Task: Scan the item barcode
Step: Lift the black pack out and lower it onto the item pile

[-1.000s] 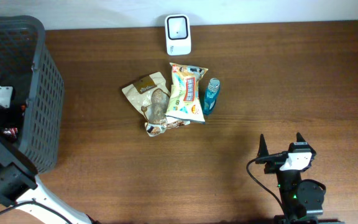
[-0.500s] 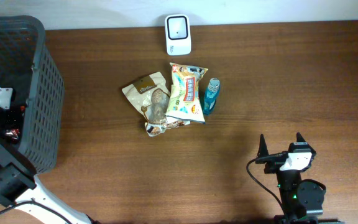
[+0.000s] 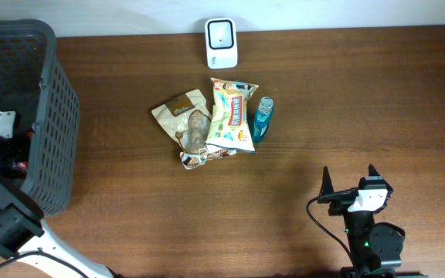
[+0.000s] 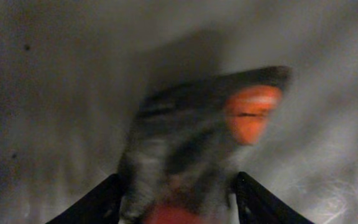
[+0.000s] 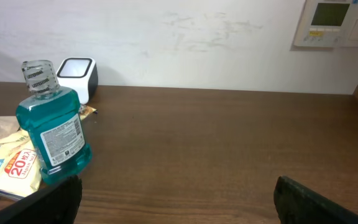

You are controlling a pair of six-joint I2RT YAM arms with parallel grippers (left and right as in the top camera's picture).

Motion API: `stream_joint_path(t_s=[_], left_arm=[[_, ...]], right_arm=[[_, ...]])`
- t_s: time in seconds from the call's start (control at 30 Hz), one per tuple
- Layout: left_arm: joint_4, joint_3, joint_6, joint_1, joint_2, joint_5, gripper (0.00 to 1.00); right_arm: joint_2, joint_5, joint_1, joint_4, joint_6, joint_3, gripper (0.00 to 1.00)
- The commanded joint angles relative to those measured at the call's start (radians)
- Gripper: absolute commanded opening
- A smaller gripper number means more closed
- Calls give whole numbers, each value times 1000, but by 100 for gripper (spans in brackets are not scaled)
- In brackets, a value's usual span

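Left claw (image 4: 178, 184) inside basket (image 3: 52, 116), narrowing since second ago around dark orange-patched packet (image 4: 191, 124) sitting between fingers (image 4: 104, 200); actual pinch untellable through blur. Pickup likely starting; scanner (image 3: 221, 42) well apart. Right claw (image 3: 348, 181) resting spread wide.

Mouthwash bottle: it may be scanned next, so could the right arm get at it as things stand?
Probably yes. The mouthwash bottle stands upright at the snack bags' right edge, with bare table between it and the right gripper, whose jaws stand open and empty.
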Motion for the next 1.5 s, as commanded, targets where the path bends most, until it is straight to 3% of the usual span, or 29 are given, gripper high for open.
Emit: stream_joint_path(t_s=[0.0, 0.1, 0.3, 0.57, 0.83, 1.17, 1.47], left_arm=[[-31, -66, 7, 0, 89, -56, 33], [-31, -66, 7, 0, 89, -56, 20], [-27, -54, -14, 0, 88, -53, 18], [-94, 114, -122, 0, 79, 171, 13], [-186, 319, -247, 0, 53, 284, 12], [-164, 345, -269, 0, -147, 381, 11], [-2, 345, -526, 0, -383, 694, 9]], right_arm=[[-8, 2, -6, -3, -2, -9, 98], [-8, 2, -6, -3, -2, -9, 98], [-8, 2, -6, -3, -2, -9, 98], [-8, 2, -6, -3, -2, -9, 99], [-8, 2, -6, -3, -2, -9, 98], [-8, 2, -6, -3, -2, -9, 98], [-8, 2, -6, -3, -2, -9, 98]])
